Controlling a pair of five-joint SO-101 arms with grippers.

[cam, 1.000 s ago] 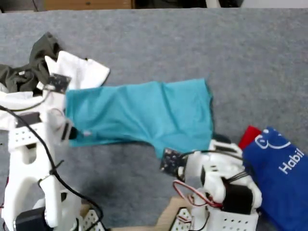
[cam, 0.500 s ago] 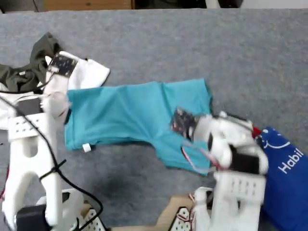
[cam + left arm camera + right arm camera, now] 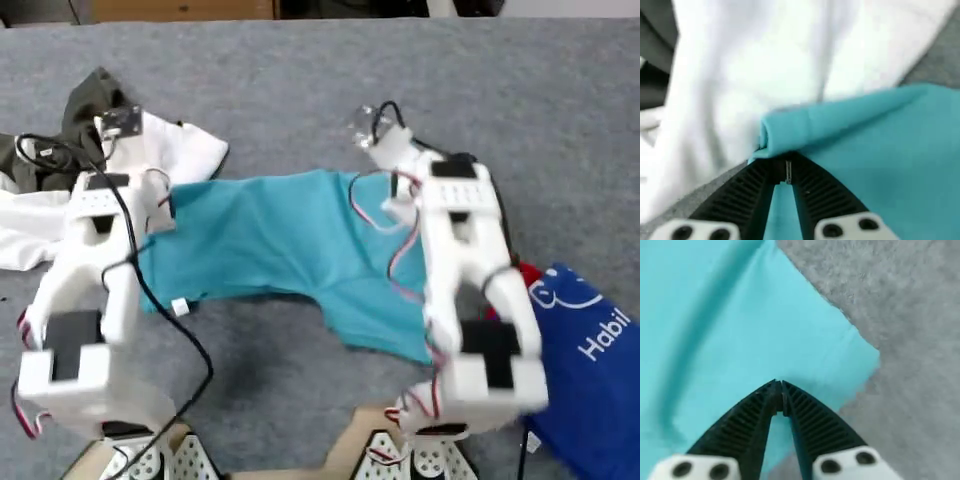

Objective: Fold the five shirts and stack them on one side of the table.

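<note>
The teal shirt (image 3: 290, 240) lay flat mid-table. The left gripper (image 3: 781, 167) pinched its ten-o'clock corner — the right gripper (image 3: 779, 389), jaws together, touched the one-o'clock corner, likely readying a fold.

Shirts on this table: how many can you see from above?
5: a teal shirt spread in the middle, a white shirt and a dark shirt bunched at the far left, a blue shirt near right, and a red shirt beside it, mostly hidden.

The teal shirt (image 3: 280, 240) is smooth matt cloth; the surface (image 3: 560, 110) rough grey felt-like fabric; the right tool (image 3: 779, 389) ribbed black plastic.
</note>
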